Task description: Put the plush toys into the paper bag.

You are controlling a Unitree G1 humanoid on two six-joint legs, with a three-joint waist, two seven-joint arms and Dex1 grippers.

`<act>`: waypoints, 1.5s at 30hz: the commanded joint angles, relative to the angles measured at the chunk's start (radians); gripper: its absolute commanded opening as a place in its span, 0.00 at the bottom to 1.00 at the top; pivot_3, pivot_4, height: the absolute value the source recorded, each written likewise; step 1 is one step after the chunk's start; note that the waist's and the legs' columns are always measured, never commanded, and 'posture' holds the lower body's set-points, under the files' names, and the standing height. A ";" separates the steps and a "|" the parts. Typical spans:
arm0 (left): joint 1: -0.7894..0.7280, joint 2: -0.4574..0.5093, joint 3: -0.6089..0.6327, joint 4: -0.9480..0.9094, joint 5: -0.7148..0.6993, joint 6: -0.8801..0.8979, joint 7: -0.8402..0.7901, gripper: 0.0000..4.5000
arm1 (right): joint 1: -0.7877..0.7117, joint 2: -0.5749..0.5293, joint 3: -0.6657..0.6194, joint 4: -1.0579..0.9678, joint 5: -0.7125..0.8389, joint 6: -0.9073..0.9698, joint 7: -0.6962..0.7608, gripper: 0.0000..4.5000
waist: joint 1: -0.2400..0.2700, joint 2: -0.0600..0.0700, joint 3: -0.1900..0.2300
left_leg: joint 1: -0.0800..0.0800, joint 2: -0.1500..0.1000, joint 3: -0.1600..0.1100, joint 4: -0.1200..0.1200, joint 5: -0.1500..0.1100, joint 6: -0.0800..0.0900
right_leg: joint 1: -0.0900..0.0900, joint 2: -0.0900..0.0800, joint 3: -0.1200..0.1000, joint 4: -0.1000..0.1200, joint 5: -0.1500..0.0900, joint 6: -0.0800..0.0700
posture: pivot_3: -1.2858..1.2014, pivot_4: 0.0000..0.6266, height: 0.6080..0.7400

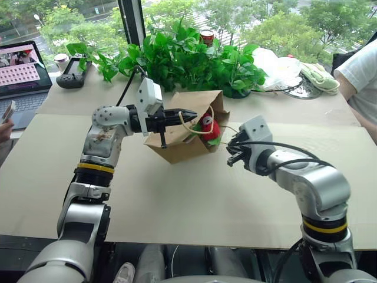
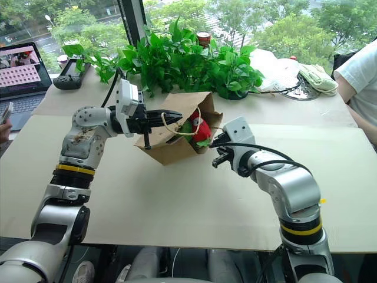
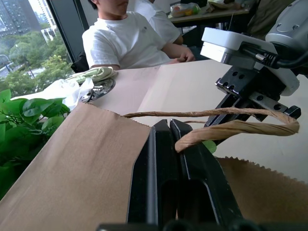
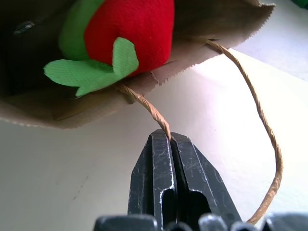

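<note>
The brown paper bag (image 1: 174, 146) lies on its side on the table, mouth toward my right arm. The red plush toy (image 1: 208, 127) sits in that mouth, green stem leaves (image 4: 91, 72) hanging over the lip. A light green soft shape (image 4: 74, 31) lies beside it inside, its face hidden. My left gripper (image 1: 189, 113) reaches level over the bag and is shut on the upper twine handle (image 3: 231, 126). My right gripper (image 1: 231, 155) hovers just outside the mouth, shut on the lower twine handle (image 4: 154, 113), which runs in between its fingertips (image 4: 159, 144).
Leafy plants (image 1: 188, 59) stand right behind the bag. A white plastic bag (image 1: 277, 68) and a cloth lie at the back right beside a seated person in a white shirt (image 1: 362, 76). A laptop (image 1: 20, 73) and a black controller (image 1: 73, 73) sit at the back left.
</note>
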 commanded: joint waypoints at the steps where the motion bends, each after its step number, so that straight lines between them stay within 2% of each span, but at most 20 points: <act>1: -0.013 -0.012 0.044 -0.025 -0.017 -0.001 0.065 0.00 | -0.088 -0.041 -0.110 -0.103 0.037 0.053 0.023 0.01 | 0.000 0.000 0.000 | 0.000 0.000 0.000 0.000 0.000 0.000 | 0.000 0.000 0.000 0.000 0.000 0.000 | 0.52 0.24 1.00; 13: 0.114 -0.208 0.146 -0.080 -0.078 0.117 0.430 0.00 | -0.177 -0.043 -0.036 -0.118 0.053 0.059 0.013 0.01 | -0.001 0.000 0.000 | 0.000 0.000 -0.002 0.000 0.000 0.000 | 0.001 0.000 0.000 0.000 0.000 0.000 | 0.52 0.24 1.00; 24: 0.185 -0.224 0.185 -0.188 -0.164 0.268 0.531 0.00 | -0.250 0.030 -0.004 -0.015 0.014 0.000 -0.037 0.01 | 0.000 0.000 0.000 | 0.000 -0.001 -0.002 0.000 0.000 0.000 | 0.001 0.000 0.000 0.000 0.000 0.000 | 0.52 0.24 1.00; 25: 0.187 -0.221 0.187 -0.194 -0.170 0.275 0.531 0.00 | -0.252 0.030 -0.001 -0.011 0.012 -0.006 -0.036 0.14 | 0.000 0.000 0.000 | 0.000 -0.001 -0.002 0.000 0.000 0.000 | 0.001 0.000 0.000 0.000 0.000 0.000 | 0.52 0.24 1.00; 27: 0.189 -0.215 0.190 -0.204 -0.179 0.290 0.527 0.00 | -0.255 0.032 -0.001 -0.004 0.010 -0.018 -0.036 0.27 | 0.000 0.000 0.000 | 0.000 -0.001 -0.002 0.000 0.000 0.000 | 0.001 0.000 -0.001 0.000 0.000 0.000 | 0.52 0.24 1.00; 30: 0.178 -0.185 0.213 -0.241 -0.255 0.375 0.502 0.18 | -0.262 0.034 -0.045 -0.008 0.030 -0.018 -0.020 0.50 | 0.000 0.000 0.000 | 0.000 -0.001 -0.002 0.000 0.000 0.000 | 0.001 0.000 -0.001 0.000 0.000 0.000 | 0.52 0.24 1.00; 36: 0.159 -0.130 0.251 -0.299 -0.359 0.504 0.494 0.68 | -0.244 -0.006 -0.138 -0.042 0.097 -0.022 0.056 0.97 | 0.000 0.000 0.000 | 0.000 0.000 -0.003 0.000 0.000 0.000 | 0.001 0.000 -0.001 0.000 0.000 0.000 | 0.52 0.24 1.00; 37: 0.161 -0.120 0.254 -0.313 -0.371 0.520 0.492 0.73 | -0.242 -0.013 -0.165 -0.048 0.115 -0.023 0.073 1.00 | 0.000 0.000 0.000 | 0.000 0.000 -0.003 0.000 0.000 0.000 | 0.001 0.000 -0.001 0.000 0.000 0.000 | 0.52 0.24 1.00; 40: 0.174 -0.078 0.258 -0.347 -0.390 0.560 0.481 0.73 | -0.245 -0.051 -0.239 -0.072 0.185 -0.024 0.148 1.00 | 0.001 0.000 0.000 | 0.000 -0.001 -0.003 0.000 0.000 0.000 | 0.001 0.000 -0.001 0.000 0.000 0.000 | 0.52 0.24 1.00; 45: 0.212 0.012 0.278 -0.366 -0.413 0.607 0.445 0.73 | -0.266 -0.087 -0.356 -0.043 0.270 -0.010 0.192 1.00 | -0.004 0.000 0.000 | 0.001 0.000 -0.003 -0.001 0.000 0.000 | 0.001 0.000 -0.001 0.000 0.000 0.000 | 0.52 0.24 1.00</act>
